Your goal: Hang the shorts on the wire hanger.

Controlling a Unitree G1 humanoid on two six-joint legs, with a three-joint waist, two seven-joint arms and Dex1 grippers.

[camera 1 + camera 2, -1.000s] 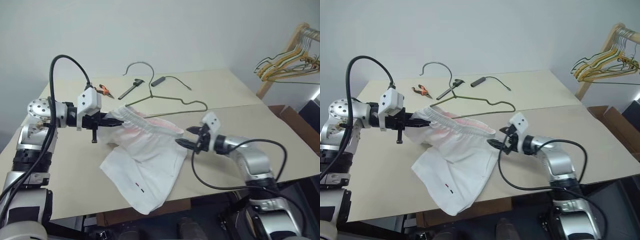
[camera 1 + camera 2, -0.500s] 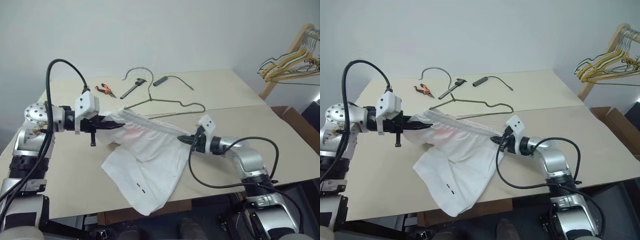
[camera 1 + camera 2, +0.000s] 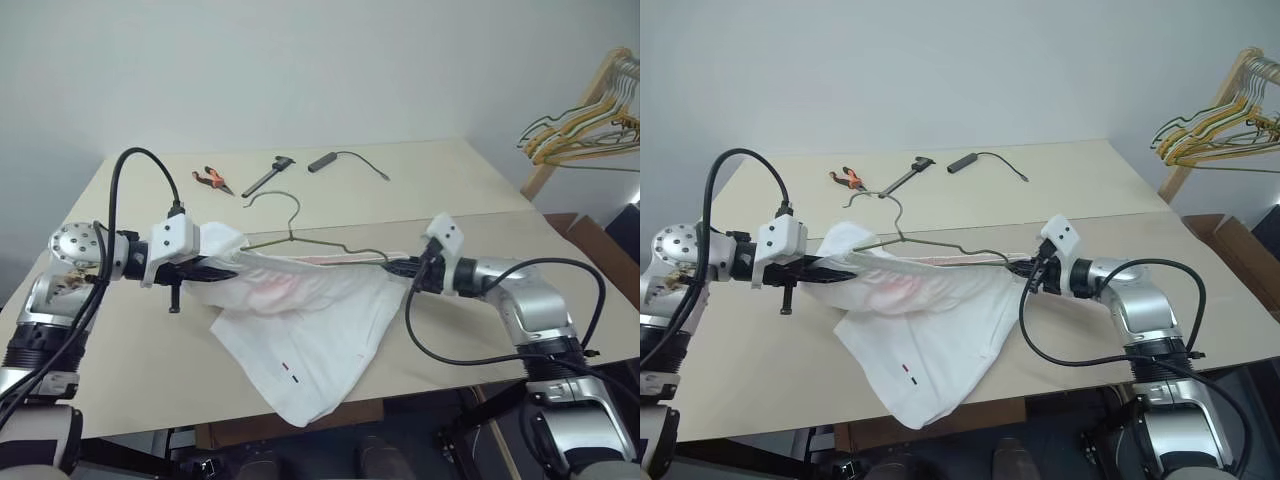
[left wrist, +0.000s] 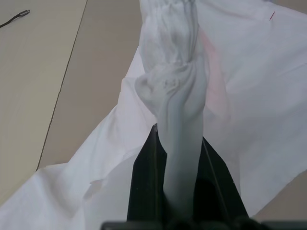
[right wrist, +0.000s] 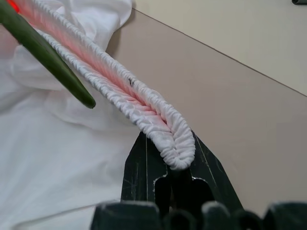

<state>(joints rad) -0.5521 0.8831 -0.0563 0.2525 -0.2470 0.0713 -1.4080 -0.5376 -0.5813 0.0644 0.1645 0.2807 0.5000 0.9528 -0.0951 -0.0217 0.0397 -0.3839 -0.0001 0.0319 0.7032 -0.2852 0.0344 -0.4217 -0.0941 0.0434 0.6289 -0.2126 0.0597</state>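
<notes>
Progress: the white cloth shorts [image 3: 310, 310] were stretched by the waistband between both grippers above the beige table [image 3: 480, 200]; the thin green-coated wire hanger [image 3: 300, 240] lay along the waistband, its hook standing behind. Whether it sat inside the waist, I could not tell.
Left gripper [image 3: 215, 272]: pressed together, pinching one bunched end of the waistband.
Right gripper [image 3: 400, 268]: pressed together on the other end.
Left to do: judged as seating the hanger properly.
Cloth: thin, limp, gathered ribbed elastic, faint pink mark; legs draped to the table edge.
Hanger: stiff, slender, triangular.
</notes>
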